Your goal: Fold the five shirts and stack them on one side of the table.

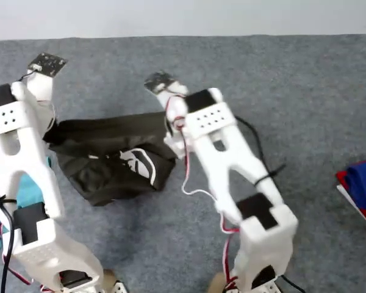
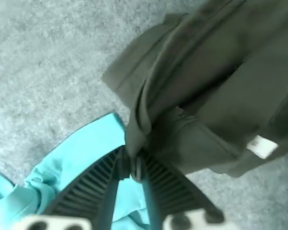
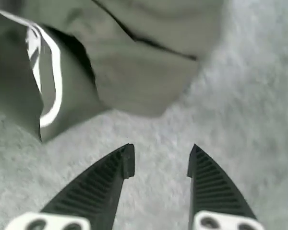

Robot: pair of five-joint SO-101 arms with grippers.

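Little looks done: the dark shirt (image 1: 116, 155) lies rumpled mid-table, unfolded; a teal shirt (image 2: 81, 153) waits beside it; blue and red cloth (image 1: 363, 189) sits at the right edge; the left gripper (image 2: 133, 165) pinches the dark shirt's edge; the right gripper (image 3: 158, 160) hangs near it, jaws apart, empty.

Grey felt-like tabletop (image 1: 305, 91) runs back to a pale wall (image 1: 183, 15).
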